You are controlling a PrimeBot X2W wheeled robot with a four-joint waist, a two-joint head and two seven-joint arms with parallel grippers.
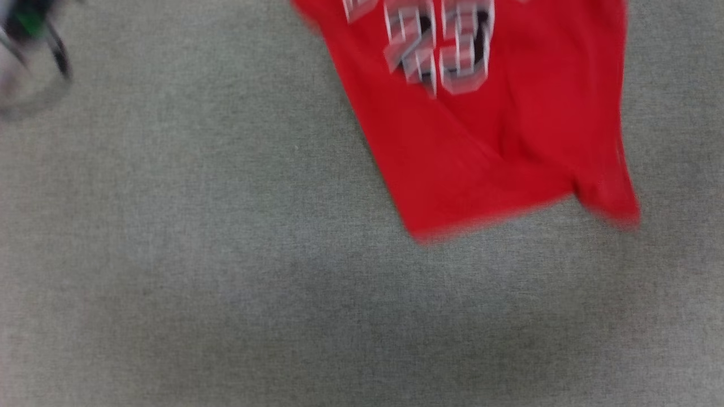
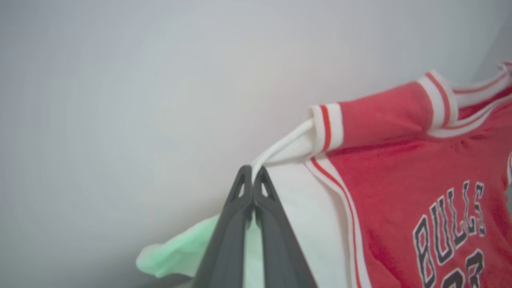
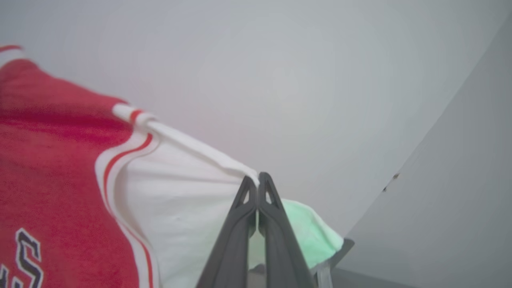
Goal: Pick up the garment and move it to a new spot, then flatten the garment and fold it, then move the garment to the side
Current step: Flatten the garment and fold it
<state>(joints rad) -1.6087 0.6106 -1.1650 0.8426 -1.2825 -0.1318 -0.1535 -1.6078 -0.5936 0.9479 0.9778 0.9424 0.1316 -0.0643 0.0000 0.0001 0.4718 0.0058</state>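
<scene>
**Shirt held up by both sleeves: carrying stage**

The left gripper (image 2: 253, 171) is pressing its two dark fingers together on a pinch of white sleeve edge (image 2: 280, 150), with no gap showing between them. The right gripper (image 3: 257, 179) is doing the same on the opposite sleeve (image 3: 192, 160), fingers closed on the cloth. Between the two grips the garment (image 2: 400, 168) is hanging spread out, with its striped collar uppermost and a pale wall behind it. In the head view its red lower part is hanging over a grey fabric surface (image 1: 169, 254). That view is blurred, so it cannot be told whether the hem is touching the surface.

Progress, as a judgement: the pick-up appears done and the carry to a new spot seems to be under way. Laying the shirt down, flattening it, folding it and moving it aside are all yet to come.

Writing: the word "BULLS" (image 2: 448, 224) is reading clearly in black letters edged with white. Figures below it are being cut off by the picture's edge. In the head view the large block figures are too smeared to read with confidence. No maker's label is visible.
</scene>
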